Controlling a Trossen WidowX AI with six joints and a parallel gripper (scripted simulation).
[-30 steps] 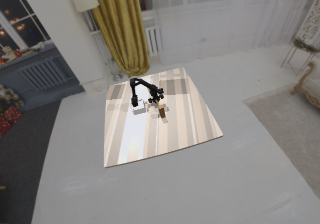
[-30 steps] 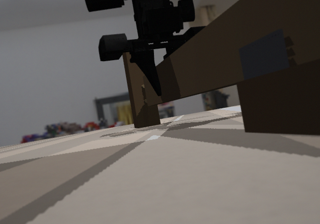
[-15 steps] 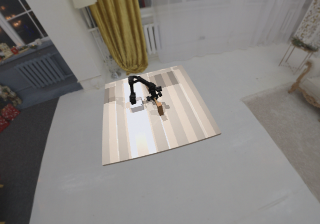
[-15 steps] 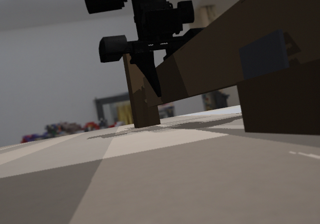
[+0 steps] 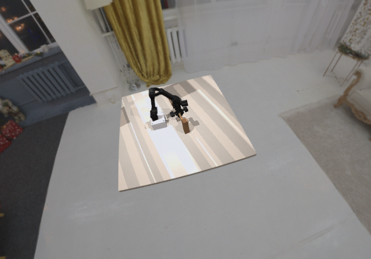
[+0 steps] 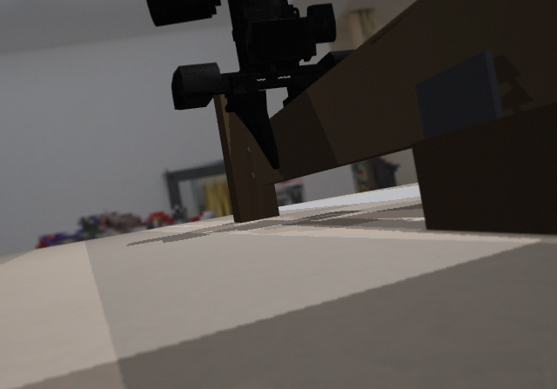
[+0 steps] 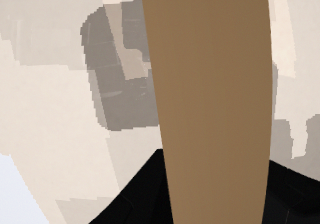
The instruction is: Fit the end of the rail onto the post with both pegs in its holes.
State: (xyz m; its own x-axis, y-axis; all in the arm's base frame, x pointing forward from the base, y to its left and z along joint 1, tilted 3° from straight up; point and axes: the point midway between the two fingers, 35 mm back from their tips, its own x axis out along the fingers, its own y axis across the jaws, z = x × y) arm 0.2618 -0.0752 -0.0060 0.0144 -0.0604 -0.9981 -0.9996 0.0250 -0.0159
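The gripper (image 5: pixel 178 115) (image 6: pixel 279 164) (image 7: pixel 192 155) grips the rail (image 6: pixel 359 106) (image 7: pixel 212 84) near the post (image 5: pixel 185 126) (image 6: pixel 251 196) — its end raised off the table (image 5: pixel 191 157) (image 6: pixel 270 295). Beyond, the rail passes the bracket (image 6: pixel 459 95) — above the footboard block (image 6: pixel 490 177).

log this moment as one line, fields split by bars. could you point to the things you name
tool (image 5: pixel 180 115) (image 6: pixel 279 162): shut on long brown wooden rail (image 6: pixel 359 106) (image 7: pixel 215 94) | rail near end: raised off table, beside brown wooden post (image 5: pixel 185 126) (image 6: pixel 251 200)

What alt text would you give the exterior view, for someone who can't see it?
A black gripper grips a long wooden rail near its end, holding that end off the table, close to an upright wooden post. At right, the rail passes behind a dark gray bracket plate on a low wooden block.
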